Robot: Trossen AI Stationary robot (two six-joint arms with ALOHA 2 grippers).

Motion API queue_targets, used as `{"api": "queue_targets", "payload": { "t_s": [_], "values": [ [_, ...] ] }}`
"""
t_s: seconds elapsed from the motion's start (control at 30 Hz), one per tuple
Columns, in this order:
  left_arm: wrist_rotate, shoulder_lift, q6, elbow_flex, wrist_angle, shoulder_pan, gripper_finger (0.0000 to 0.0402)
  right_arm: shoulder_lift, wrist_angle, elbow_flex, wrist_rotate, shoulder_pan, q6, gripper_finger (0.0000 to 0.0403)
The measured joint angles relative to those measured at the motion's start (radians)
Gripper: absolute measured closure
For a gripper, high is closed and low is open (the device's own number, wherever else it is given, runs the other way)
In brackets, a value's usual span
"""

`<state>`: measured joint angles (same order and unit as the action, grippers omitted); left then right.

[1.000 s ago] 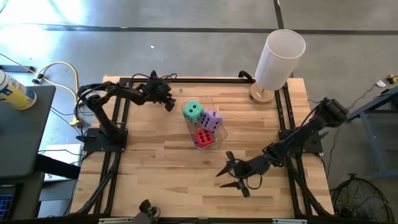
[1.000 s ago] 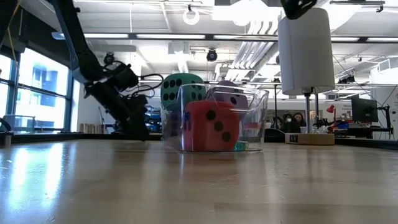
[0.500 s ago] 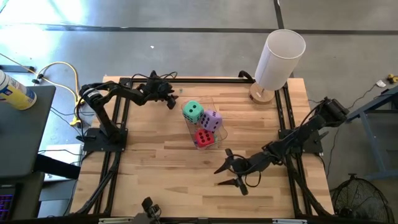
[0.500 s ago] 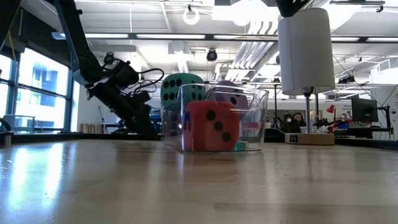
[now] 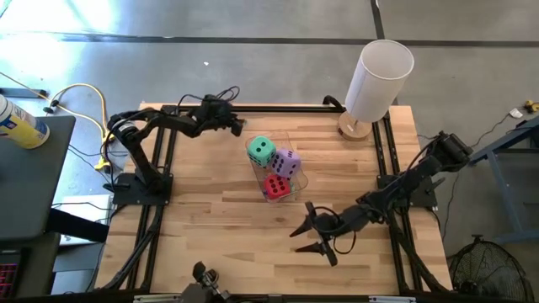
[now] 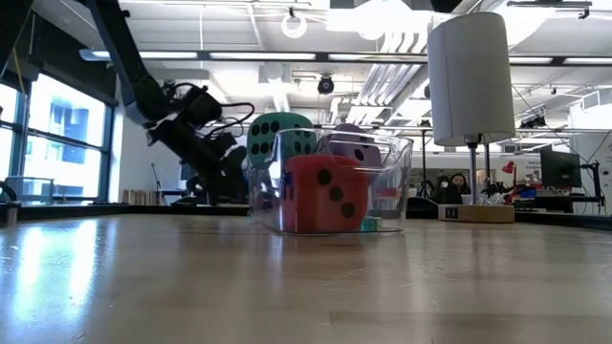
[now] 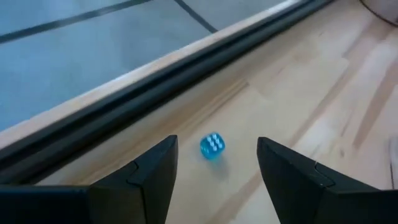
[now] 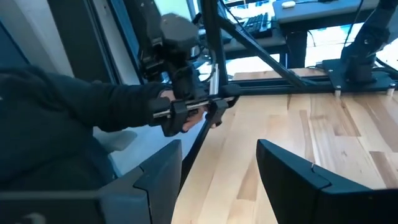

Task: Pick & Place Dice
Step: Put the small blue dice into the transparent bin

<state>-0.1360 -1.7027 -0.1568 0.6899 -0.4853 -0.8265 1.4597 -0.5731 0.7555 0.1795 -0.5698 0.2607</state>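
Note:
A clear plastic bin (image 5: 302,180) stands mid-table and holds the green die (image 5: 262,151), the purple die (image 5: 285,162) and the red die (image 5: 276,186). The pink die does not show. In the low view the red die (image 6: 325,194) is in front. My left gripper (image 5: 239,127) is open above the table by its far edge; in its wrist view (image 7: 216,142) a small clear-blue die (image 7: 211,147) lies on the wood below and between its fingers, untouched. My right gripper (image 5: 296,241) is open and empty near the table's front edge.
A white cylinder (image 5: 380,77) on a round wooden base stands at the far right corner. A black rail (image 7: 155,81) runs along the far edge next to the small blue die. A person's sleeve and hand (image 8: 124,106) on a control handle show beyond the table's edge.
My left gripper has risen and gone toward the table's far edge, a little to the right. The bin and the dice have kept still.

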Motion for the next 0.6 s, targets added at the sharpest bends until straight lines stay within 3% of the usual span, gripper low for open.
{"api": "queue_targets", "payload": {
  "t_s": [0.23,0.6],
  "values": [
    [0.021,-0.055,-0.003,0.147,0.254,0.005,0.0188,0.0,0.042,0.0,-0.004,0.001,-0.004,0.0204],
    [-0.003,-0.065,0.043,0.161,0.261,0.006,0.0188,0.0,0.072,0.0,0.022,0.016,-0.188,0.0204]
  ]
}}
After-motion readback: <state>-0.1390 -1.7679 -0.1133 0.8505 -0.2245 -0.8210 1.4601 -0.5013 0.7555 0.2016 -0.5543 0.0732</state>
